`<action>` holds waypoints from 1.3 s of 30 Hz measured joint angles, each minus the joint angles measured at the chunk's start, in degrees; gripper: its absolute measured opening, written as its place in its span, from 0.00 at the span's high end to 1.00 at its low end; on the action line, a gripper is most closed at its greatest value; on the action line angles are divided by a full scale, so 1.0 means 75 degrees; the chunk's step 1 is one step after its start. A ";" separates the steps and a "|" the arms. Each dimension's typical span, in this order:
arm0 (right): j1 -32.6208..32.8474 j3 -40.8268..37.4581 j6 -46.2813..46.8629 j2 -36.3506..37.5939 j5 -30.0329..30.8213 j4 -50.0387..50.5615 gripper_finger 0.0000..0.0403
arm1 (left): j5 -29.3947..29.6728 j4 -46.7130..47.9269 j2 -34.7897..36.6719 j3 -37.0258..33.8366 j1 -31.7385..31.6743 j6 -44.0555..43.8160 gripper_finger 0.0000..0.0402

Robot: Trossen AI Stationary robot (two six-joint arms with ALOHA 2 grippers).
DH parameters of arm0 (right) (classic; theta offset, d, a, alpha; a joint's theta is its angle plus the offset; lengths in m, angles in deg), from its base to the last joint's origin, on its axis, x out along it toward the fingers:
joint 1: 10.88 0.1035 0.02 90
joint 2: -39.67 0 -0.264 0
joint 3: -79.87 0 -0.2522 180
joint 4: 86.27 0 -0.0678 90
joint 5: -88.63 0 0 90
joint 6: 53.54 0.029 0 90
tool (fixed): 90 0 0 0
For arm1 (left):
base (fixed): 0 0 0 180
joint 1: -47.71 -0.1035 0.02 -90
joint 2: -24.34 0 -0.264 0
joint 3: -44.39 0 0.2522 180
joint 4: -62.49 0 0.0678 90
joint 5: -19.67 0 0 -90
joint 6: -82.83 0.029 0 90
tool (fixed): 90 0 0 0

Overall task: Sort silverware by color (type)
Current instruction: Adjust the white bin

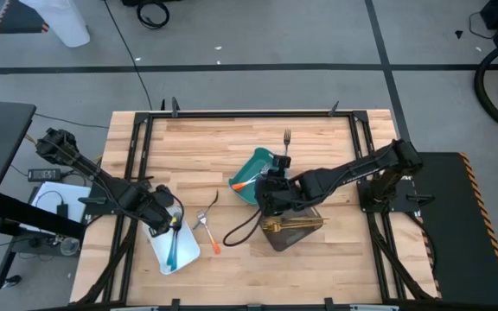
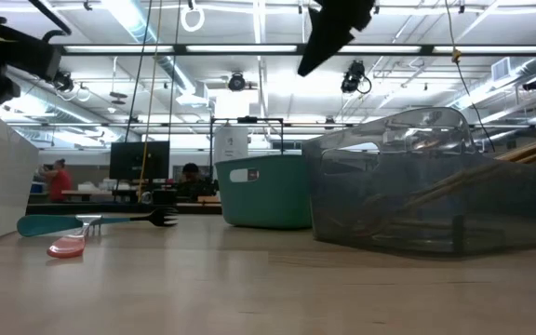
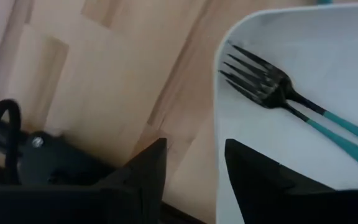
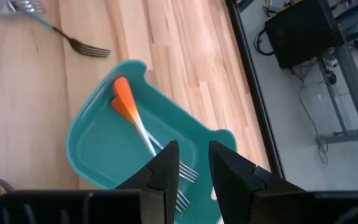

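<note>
My left gripper (image 1: 169, 221) (image 3: 194, 155) hovers open over the white tray's (image 1: 182, 252) far end. Two teal-handled forks (image 3: 263, 84) (image 1: 173, 244) lie flat in that tray. My right gripper (image 1: 269, 192) (image 4: 194, 163) is open above the near end of the teal tray (image 1: 253, 164) (image 4: 92, 149), which holds two orange-handled forks (image 4: 129, 109). The grey tray (image 1: 294, 231) (image 2: 435, 200) holds gold utensils (image 1: 284, 225). Loose on the table are a teal-handled fork (image 1: 204, 216) (image 2: 91, 221) (image 4: 73, 40), an orange-handled piece (image 1: 215, 245) and a dark fork (image 1: 287, 141).
My right gripper's dark curved cable hangs above the wood between the loose pieces and the grey tray. A black frame rail (image 1: 249, 113) runs along the table's edges. In the low view, people sit in the room far behind the table.
</note>
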 joint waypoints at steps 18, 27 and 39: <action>-0.0194 -0.0219 -0.0261 0.0003 -0.0004 -0.0122 0.77 | 0.0780 -0.0978 -0.0001 -0.0030 -0.1020 0.3024 0.82; -0.0194 -0.0217 -0.0314 0.0003 -0.0007 -0.0142 0.77 | 0.0454 -0.1238 -0.0132 -0.0030 -0.1753 0.2828 0.85; -0.0192 -0.0216 -0.0314 0.0003 -0.0007 -0.0174 0.77 | 0.0186 -0.1823 -0.0949 -0.0030 -0.2103 0.5271 0.88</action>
